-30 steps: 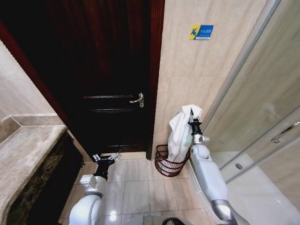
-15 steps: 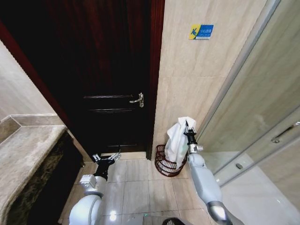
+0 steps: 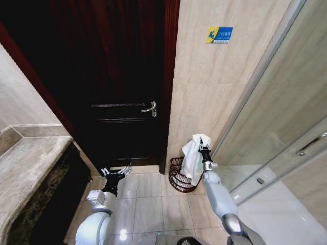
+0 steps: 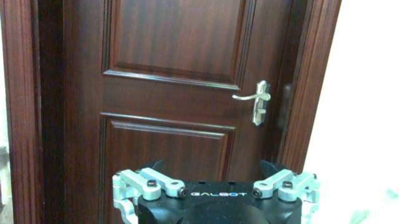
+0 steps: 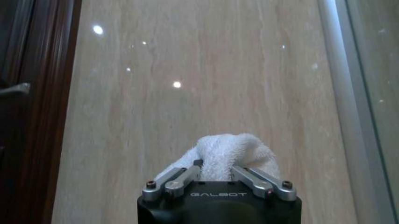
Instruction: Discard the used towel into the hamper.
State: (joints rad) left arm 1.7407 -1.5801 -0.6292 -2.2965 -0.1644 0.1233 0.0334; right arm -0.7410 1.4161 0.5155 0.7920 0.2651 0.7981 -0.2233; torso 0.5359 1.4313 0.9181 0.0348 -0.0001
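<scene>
A white towel hangs from my right gripper, which is shut on its top. The cloth drapes down over the round reddish-brown wire hamper standing on the floor against the beige wall. In the right wrist view the towel bunches between the fingers, facing the tiled wall. My left gripper is low at the left, pointing at the dark door, with its fingers spread open and nothing between them.
A dark wooden door with a metal lever handle is straight ahead. A stone counter runs along the left. A glass shower enclosure stands on the right. Tiled floor lies between my arms.
My right gripper has moved down and slightly left with the towel, bringing it lower over the hamper. The left arm has not moved.
</scene>
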